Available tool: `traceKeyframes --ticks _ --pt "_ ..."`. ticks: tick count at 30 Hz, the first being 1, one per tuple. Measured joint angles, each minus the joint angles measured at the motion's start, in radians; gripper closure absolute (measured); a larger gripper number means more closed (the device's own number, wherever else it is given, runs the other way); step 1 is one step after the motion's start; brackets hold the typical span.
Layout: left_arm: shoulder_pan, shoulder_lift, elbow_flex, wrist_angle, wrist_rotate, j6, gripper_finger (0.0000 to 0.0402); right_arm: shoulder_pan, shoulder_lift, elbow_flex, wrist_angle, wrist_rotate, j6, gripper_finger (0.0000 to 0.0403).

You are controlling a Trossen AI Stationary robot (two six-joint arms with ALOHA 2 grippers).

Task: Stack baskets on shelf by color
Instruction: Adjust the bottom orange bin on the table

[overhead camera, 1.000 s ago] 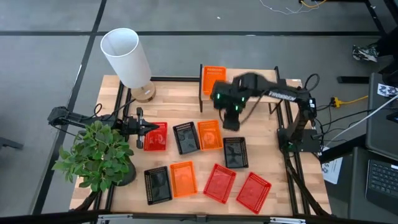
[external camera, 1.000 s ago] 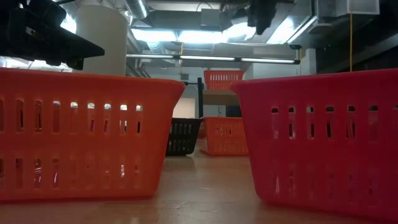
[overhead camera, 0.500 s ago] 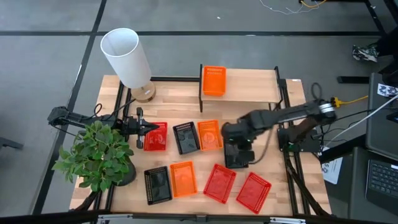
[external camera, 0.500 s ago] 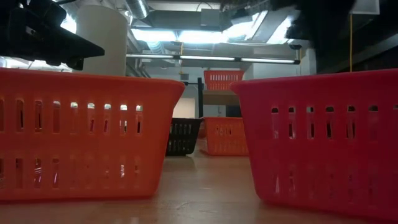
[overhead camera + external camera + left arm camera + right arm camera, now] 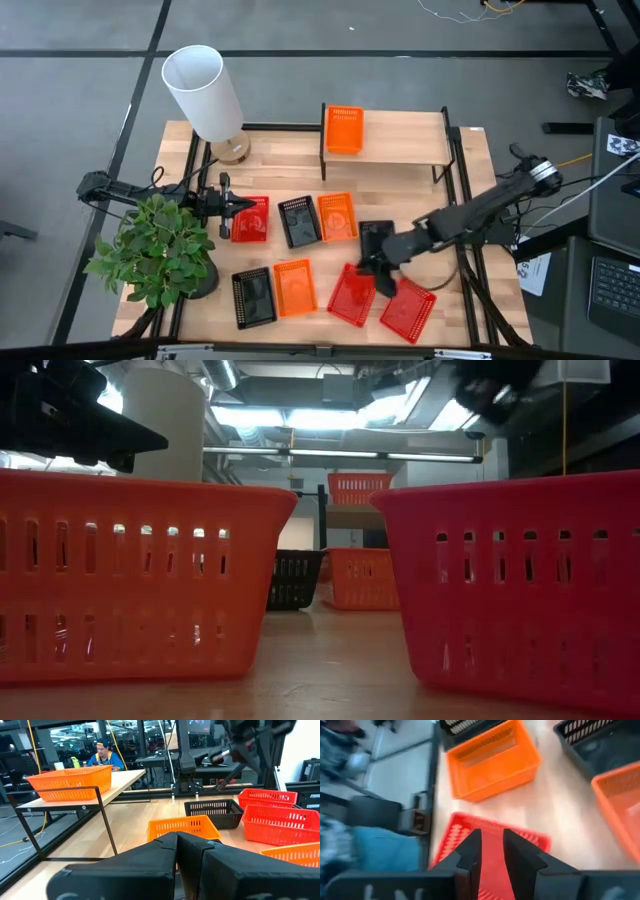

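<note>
One orange basket (image 5: 344, 130) sits on the left end of the shelf (image 5: 400, 138), a light wood plank on thin black legs, upper centre of the high view. The rest lie open side up on the table below — a middle row of red (image 5: 250, 219), black (image 5: 298, 221), orange (image 5: 337, 216) and black (image 5: 375, 238), and a front row of black (image 5: 253, 297), orange (image 5: 295, 287) and two red (image 5: 350, 296) (image 5: 408, 308), both tilted.

Orange basket (image 5: 344, 129); light wood shelf (image 5: 400, 139)
</note>
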Motion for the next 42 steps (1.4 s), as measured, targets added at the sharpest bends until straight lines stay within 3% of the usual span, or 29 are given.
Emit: traceKeyframes --ticks 9,14,19,23,28,42 --pt "0.000 0.000 0.000 0.000 0.000 -0.003 0.0401 -0.079 0.367 0.335 0.030 0.034 -0.326 0.0324" --pt "0.000 0.000 0.000 0.000 0.000 -0.003 0.0401 -0.084 0.555 0.538 0.045 0.118 -0.437 0.0324" --pt "0.000 0.000 0.000 0.000 0.000 -0.003 0.0401 -0.090 0.718 0.714 0.058 0.110 -0.510 0.0324" --pt "0.000 0.000 0.000 0.000 0.000 -0.003 0.0401 -0.098 0.830 0.835 0.007 0.035 -0.531 0.0324" --pt "0.000 0.000 0.000 0.000 0.000 -0.003 0.0401 -0.098 0.906 0.947 -0.180 0.006 -0.478 0.0324" --pt "0.000 0.000 0.000 0.000 0.000 -0.004 0.0401 -0.091 0.927 0.985 -0.721 -0.013 -0.256 0.0324"
